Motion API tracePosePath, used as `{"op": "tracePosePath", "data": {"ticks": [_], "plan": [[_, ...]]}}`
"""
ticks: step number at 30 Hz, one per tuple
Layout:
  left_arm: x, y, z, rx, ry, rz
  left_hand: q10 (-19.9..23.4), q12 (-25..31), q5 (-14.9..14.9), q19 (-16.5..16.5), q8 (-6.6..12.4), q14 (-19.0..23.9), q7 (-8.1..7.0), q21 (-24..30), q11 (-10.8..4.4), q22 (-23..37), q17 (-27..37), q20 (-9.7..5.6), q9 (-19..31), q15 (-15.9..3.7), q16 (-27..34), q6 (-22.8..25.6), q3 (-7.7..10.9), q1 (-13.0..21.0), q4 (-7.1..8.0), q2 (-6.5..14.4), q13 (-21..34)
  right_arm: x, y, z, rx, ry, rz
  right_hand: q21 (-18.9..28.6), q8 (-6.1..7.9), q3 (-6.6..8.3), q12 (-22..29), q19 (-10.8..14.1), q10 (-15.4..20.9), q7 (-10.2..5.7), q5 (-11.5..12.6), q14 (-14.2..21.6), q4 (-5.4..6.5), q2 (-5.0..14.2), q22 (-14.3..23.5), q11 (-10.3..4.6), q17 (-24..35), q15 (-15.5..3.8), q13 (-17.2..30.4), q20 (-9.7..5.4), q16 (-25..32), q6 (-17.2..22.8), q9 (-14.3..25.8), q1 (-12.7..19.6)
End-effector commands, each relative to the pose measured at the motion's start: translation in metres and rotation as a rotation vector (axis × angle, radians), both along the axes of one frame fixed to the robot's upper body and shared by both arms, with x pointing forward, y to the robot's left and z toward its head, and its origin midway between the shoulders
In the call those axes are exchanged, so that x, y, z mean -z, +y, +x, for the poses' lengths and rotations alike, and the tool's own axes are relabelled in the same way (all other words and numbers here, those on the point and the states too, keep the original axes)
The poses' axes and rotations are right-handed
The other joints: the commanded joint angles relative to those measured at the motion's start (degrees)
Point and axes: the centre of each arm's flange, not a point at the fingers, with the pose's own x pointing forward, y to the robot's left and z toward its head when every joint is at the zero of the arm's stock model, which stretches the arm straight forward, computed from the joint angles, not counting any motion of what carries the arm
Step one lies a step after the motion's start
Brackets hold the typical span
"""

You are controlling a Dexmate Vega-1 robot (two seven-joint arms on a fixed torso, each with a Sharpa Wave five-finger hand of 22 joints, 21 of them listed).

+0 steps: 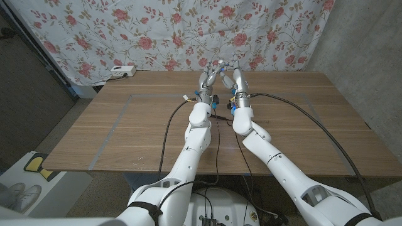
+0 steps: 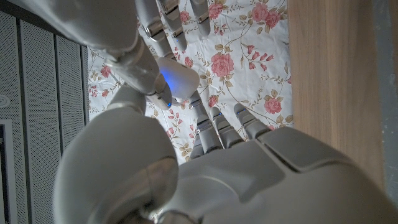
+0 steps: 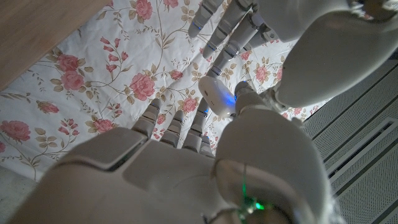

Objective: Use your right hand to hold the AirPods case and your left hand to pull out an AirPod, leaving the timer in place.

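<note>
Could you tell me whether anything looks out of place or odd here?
Nothing looks spilled or damaged. Both hands, left hand and right hand, meet at the table's far edge around a small white case.

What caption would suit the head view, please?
Both hands, left and right, meet over the table's far edge.

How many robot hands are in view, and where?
2. The left hand and the right hand meet above the far edge of the table, with the white AirPods case between them.
</note>
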Motion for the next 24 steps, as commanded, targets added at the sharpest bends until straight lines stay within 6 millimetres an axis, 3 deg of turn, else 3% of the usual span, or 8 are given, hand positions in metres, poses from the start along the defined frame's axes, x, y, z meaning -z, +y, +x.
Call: {"op": "tracePosePath", "data": {"ticks": [1, 13, 24], "plan": [[-0.0010, 0.0000, -0.0008, 0.008, -0.002, 0.011, 5.17, 0.33, 0.36, 0.19, -0.19, 0.89, 0.29, 0.09, -5.39, 0.24, 0.12, 0.49, 0.17, -0.38, -0.06, 0.17, -0.07, 1.42, 0.00, 1.79, 2.86, 0.0004, 0.0009, 0.0009, -0.005, 0.005, 0.003, 0.42, 0.35, 0.58, 0.73, 0.25, 0.35, -0.27, -0.02, 0.45, -0.01, 1.22, 0.20, -0.16, 0.33, -3.20, 0.42, -0.31, 0.51, 0.44, 0.07, 0.22], [-0.0005, 0.0013, 0.0002, 0.013, -0.001, 0.016, 5.19, 0.32, 0.39, 0.22, -0.22, 0.98, 0.31, 0.09, -5.40, 0.24, 0.12, 0.56, 0.16, -0.27, -0.07, 0.25, -0.20, 1.57, -0.04, 1.90, 2.90, 0.0006, 0.0014, 0.0011, -0.010, 0.001, 0.015, 0.47, 0.35, 0.83, 2.05, 0.54, 0.67, -0.44, -0.06, 1.05, 0.03, 1.87, 0.20, -0.76, 0.81, -3.71, 1.25, -0.79, 0.81, 0.96, 0.07, 0.56], [0.0015, 0.0014, 0.0007, 0.025, 0.005, 0.014, 5.21, 0.31, 0.41, 0.26, -0.23, 1.16, 0.29, 0.09, -5.40, 0.24, 0.13, 0.64, 0.16, -0.28, -0.01, 0.32, -0.34, 1.57, 0.00, 1.98, 2.92, 0.0002, 0.0030, 0.0029, -0.018, 0.005, 0.024, 0.67, 0.72, 2.13, 3.98, 1.33, 1.60, -0.72, 0.14, 2.06, -0.10, 3.22, 0.22, -1.56, 1.57, -4.59, 2.29, -1.52, 1.38, 2.89, 0.03, 2.06]]}}
